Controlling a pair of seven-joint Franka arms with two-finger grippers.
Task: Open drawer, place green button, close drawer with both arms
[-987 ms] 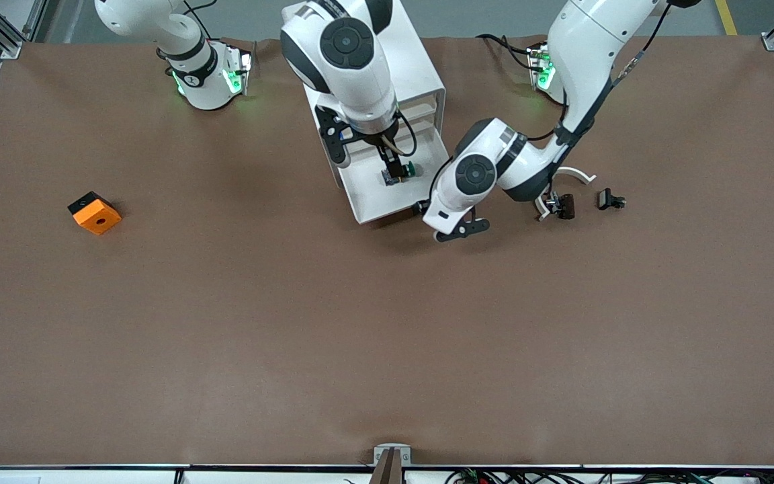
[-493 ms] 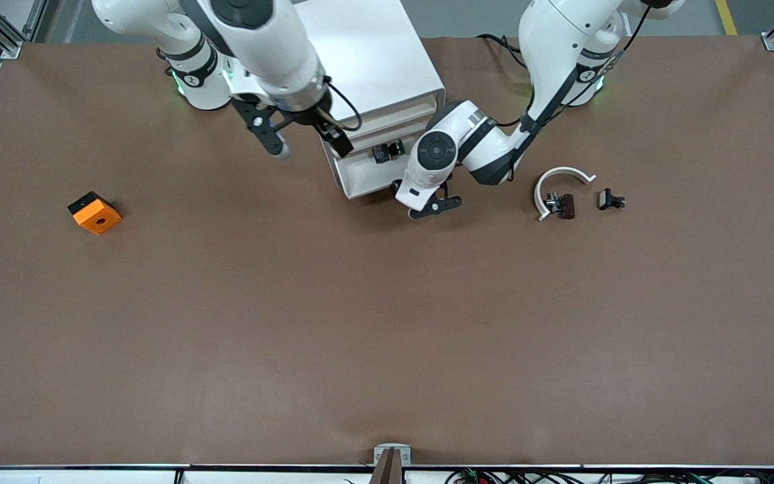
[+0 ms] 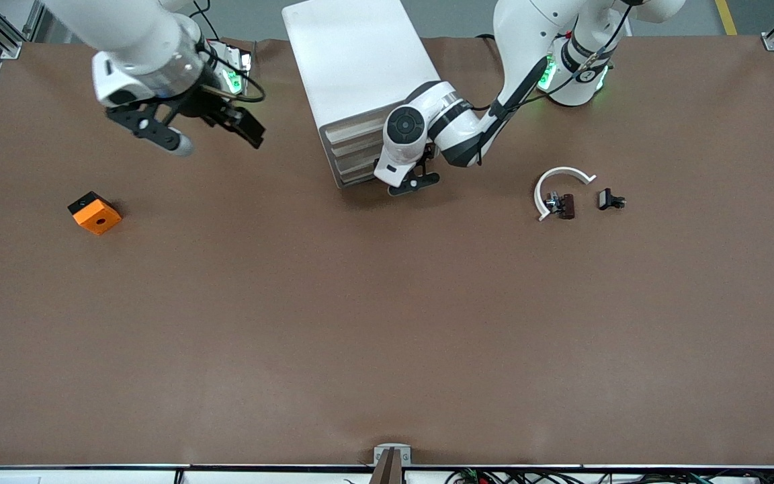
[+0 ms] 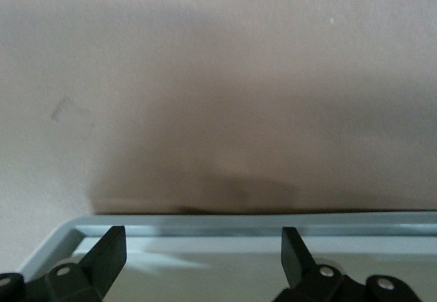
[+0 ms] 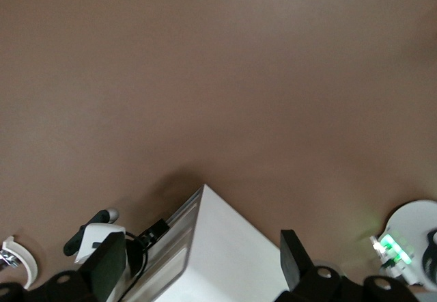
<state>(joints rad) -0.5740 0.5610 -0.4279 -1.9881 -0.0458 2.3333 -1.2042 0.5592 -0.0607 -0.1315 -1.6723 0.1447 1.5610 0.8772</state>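
The white cabinet (image 3: 353,67) stands near the robots' bases. Its lowest drawer (image 3: 358,177) is pushed in, level with the three above it. The button is hidden. My left gripper (image 3: 379,176) is at the drawer's cream front. In the left wrist view the gripper (image 4: 203,237) is open and empty, with the drawer's front (image 4: 205,271) between the fingers. My right gripper (image 3: 251,134) is open and empty, up over the table toward the right arm's end. The right wrist view shows it (image 5: 203,237) above bare table, with the cabinet (image 5: 229,264) at the view's lower edge.
An orange cube (image 3: 95,212) lies toward the right arm's end. A white curved piece (image 3: 562,176) and two small black pieces (image 3: 566,206) (image 3: 610,199) lie toward the left arm's end. The left arm's hand (image 5: 95,237) shows in the right wrist view.
The drawer was open with the button in it and is now shut, with the left gripper following its front in. The right gripper rose from the drawer and swung away toward its own end.
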